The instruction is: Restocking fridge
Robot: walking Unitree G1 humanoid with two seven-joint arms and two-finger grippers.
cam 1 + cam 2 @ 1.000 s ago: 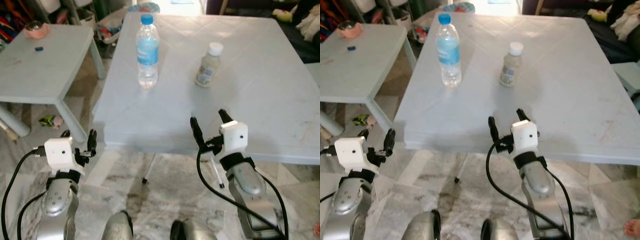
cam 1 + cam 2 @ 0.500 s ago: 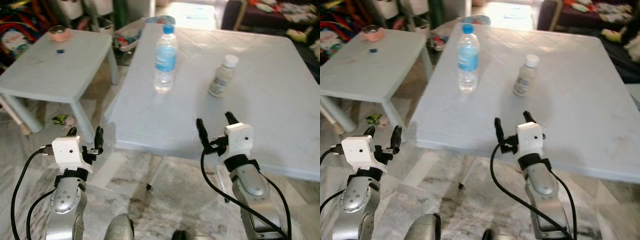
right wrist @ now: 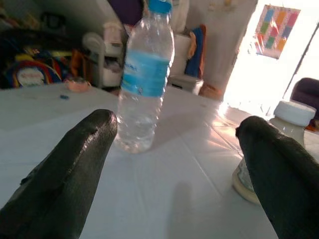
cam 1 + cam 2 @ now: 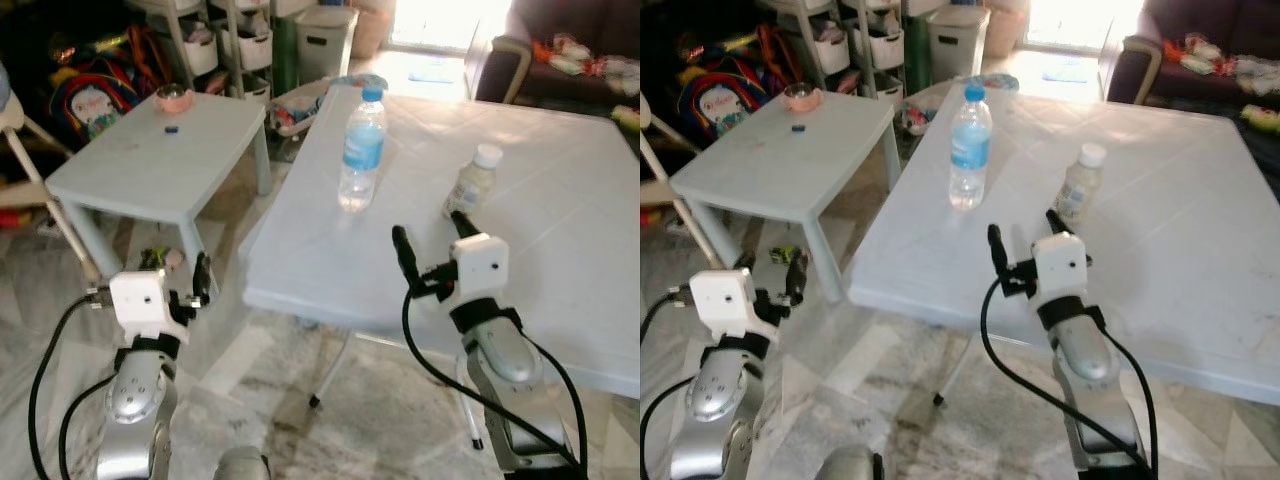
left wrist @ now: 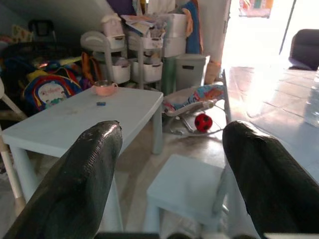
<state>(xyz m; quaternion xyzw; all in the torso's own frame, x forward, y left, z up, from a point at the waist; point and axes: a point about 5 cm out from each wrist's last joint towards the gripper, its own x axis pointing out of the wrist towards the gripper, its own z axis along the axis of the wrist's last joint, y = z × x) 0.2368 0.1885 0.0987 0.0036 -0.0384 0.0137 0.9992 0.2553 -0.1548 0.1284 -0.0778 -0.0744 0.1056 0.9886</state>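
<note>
White table: small bottle partly behind right gripper

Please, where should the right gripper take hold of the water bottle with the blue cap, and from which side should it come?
Probably the water bottle is best gripped at its blue label, from the table's near edge. It stands upright, its round body narrower than the open right gripper, whose fingers already point that way. The small white-capped bottle stands apart on its right.
</note>
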